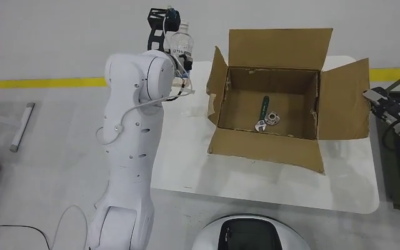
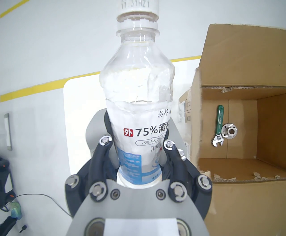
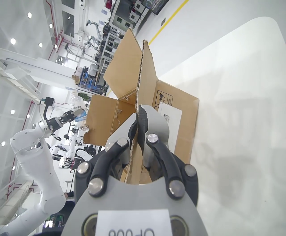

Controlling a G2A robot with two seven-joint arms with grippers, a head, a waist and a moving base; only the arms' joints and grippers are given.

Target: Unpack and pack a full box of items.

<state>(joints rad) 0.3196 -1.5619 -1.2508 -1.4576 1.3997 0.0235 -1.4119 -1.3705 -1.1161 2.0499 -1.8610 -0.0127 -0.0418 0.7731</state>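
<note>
At the far left corner of the table (image 1: 187, 181), the left gripper (image 2: 136, 143) holds the bottle (image 2: 138, 89) low on its labelled body, both fingers closed on it, with the cap (image 2: 138, 5) pointing away from the wrist. The bottle hangs clear of the table, outside the box (image 1: 269, 149) and near its left flap (image 1: 217, 81). Judged from this position, the step in hand is to set the bottle down on the table beside the box; a move into the box cannot be ruled out. Procedure: bring the base level, lower until it bears fully on the table, then open the fingers. The clear liquid inside is likely to slosh, so move slowly and avoid tilting. Choose a spot well apart from the left flap, so that the retreating fingers do not catch the cardboard. Inside the box, a wrench (image 2: 218, 125) lies on the floor with a metal flange (image 2: 229, 130) touching or just beside its head end; leave table room for both. At the right side, the right gripper (image 3: 139, 116) is closed on the edge of the right flap (image 1: 342, 100). This clamp steadies the box; releasing it is not advised while the left arm works near the flaps
</note>
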